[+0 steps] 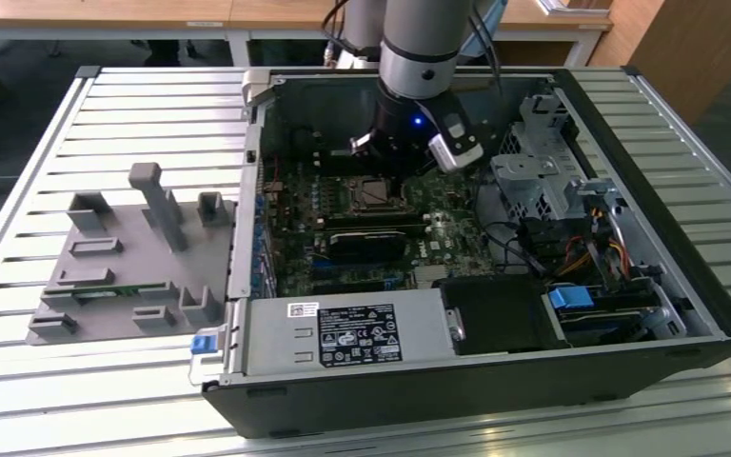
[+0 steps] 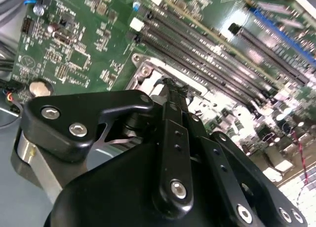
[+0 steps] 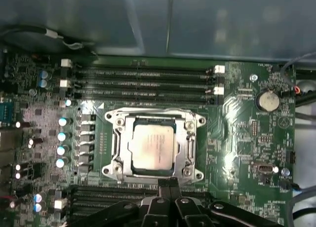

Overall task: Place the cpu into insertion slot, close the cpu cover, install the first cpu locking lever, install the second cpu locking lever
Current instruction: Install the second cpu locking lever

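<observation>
The robot arm reaches down into an open computer case (image 1: 670,314) that lies on a bench (image 1: 35,390) made of pale metal slats. In the first wrist view, the cpu (image 3: 153,147) sits flat inside the insertion slot (image 3: 129,144), with its silvery top facing up. The cpu cover (image 3: 187,126) looks like it is down around the chip, with the chip showing through its square window. The gripper (image 3: 168,183) hangs right at the edge of the slot, and its black tips are pressed close together with nothing between them. In the second wrist view, the gripper (image 2: 174,85) points down at the shiny metal frame of the slot, just beside the long dark memory slots (image 2: 212,54). The slot sits in a green circuit board (image 3: 242,133). In the exterior view, the gripper (image 1: 398,164) is over the slot (image 1: 372,193), near the middle of the case. A grey holder block (image 1: 125,262) with little posts stands on the bench at the exterior view's left, right beside the case.
</observation>
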Available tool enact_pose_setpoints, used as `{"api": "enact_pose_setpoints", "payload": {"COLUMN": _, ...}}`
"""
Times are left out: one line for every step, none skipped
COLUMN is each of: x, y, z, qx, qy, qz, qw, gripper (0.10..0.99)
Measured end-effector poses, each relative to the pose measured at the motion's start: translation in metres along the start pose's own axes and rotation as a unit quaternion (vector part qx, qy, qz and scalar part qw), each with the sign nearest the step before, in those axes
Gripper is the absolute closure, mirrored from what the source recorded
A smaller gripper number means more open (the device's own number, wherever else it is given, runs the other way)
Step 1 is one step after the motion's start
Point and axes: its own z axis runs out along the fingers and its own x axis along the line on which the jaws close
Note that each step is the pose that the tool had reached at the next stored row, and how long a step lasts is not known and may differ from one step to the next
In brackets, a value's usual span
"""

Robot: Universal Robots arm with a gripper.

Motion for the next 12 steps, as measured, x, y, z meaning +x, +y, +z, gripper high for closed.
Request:
{"api": "enact_pose_setpoints", "payload": {"x": 0.0, "y": -0.0017, "z": -0.0001, "qx": 0.0, "qy": 0.0, "qz": 0.0, "qw": 1.0, "gripper": 0.98}}
{"api": "enact_pose_setpoints", "payload": {"x": 0.0001, "y": -0.0036, "z": -0.0002, "qx": -0.0001, "qy": 0.0, "qz": 0.0, "qw": 1.0, "gripper": 0.98}}
{"api": "enact_pose_setpoints", "payload": {"x": 0.0005, "y": -0.0052, "z": -0.0003, "qx": -0.0004, "qy": -0.0001, "qz": 0.0, "qw": 1.0, "gripper": 0.98}}
{"api": "enact_pose_setpoints", "payload": {"x": 0.0017, "y": -0.0062, "z": -0.0003, "qx": -0.001, "qy": 0.0, "qz": 0.0, "qw": 1.0, "gripper": 0.98}}
{"api": "enact_pose_setpoints", "payload": {"x": 0.0037, "y": -0.007, "z": -0.0003, "qx": -0.0017, "qy": 0.0, "qz": 0.0, "qw": 1.0, "gripper": 0.98}}
{"api": "enact_pose_setpoints", "payload": {"x": 0.0061, "y": -0.0075, "z": -0.0003, "qx": -0.0025, "qy": -0.0001, "qz": 0.0, "qw": 1.0, "gripper": 0.98}}
{"api": "enact_pose_setpoints", "payload": {"x": 0.009, "y": -0.0081, "z": -0.0003, "qx": -0.0031, "qy": -0.0001, "qz": 0.0, "qw": 1.0, "gripper": 0.98}}
{"api": "enact_pose_setpoints", "payload": {"x": 0.0116, "y": -0.0085, "z": -0.0003, "qx": -0.0035, "qy": -0.0001, "qz": 0.0, "qw": 1.0, "gripper": 0.98}}
{"api": "enact_pose_setpoints", "payload": {"x": 0.0143, "y": -0.0087, "z": -0.0003, "qx": -0.0037, "qy": -0.0001, "qz": 0.0, "qw": 1.0, "gripper": 0.98}}
{"api": "enact_pose_setpoints", "payload": {"x": 0.0171, "y": -0.0088, "z": -0.0002, "qx": -0.0039, "qy": -0.0001, "qz": 0.0, "qw": 1.0, "gripper": 0.98}}
{"api": "enact_pose_setpoints", "payload": {"x": 0.02, "y": -0.0089, "z": -0.0002, "qx": -0.0039, "qy": -0.0001, "qz": 0.0, "qw": 1.0, "gripper": 0.98}}
{"api": "enact_pose_setpoints", "payload": {"x": 0.0224, "y": -0.0089, "z": -0.0001, "qx": -0.0039, "qy": -0.0001, "qz": 0.0, "qw": 1.0, "gripper": 0.98}}
